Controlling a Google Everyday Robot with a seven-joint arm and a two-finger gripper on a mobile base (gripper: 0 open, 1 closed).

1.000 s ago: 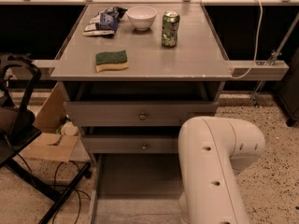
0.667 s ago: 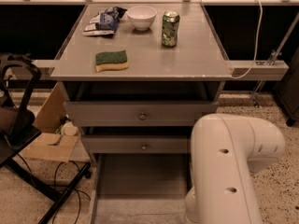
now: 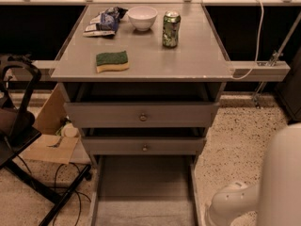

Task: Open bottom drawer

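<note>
Bottom drawer (image 3: 143,192) sits pulled way out, left of the white arm (image 3: 281,173). Gripper's out of view, so can't tell its grip. Job looks done. Next: back away w/o bumping it.

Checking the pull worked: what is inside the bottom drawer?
The bottom drawer shows only a plain grey floor. Its front runs off the picture's lower edge, unseen. The claw is out of view; only the white arm shows, lower right.

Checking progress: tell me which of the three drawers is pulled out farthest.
The bottom drawer, its bare grey floor exposed; the top drawer and middle drawer show knobbed fronts with just dark gaps above. The gripper is out of view.
</note>
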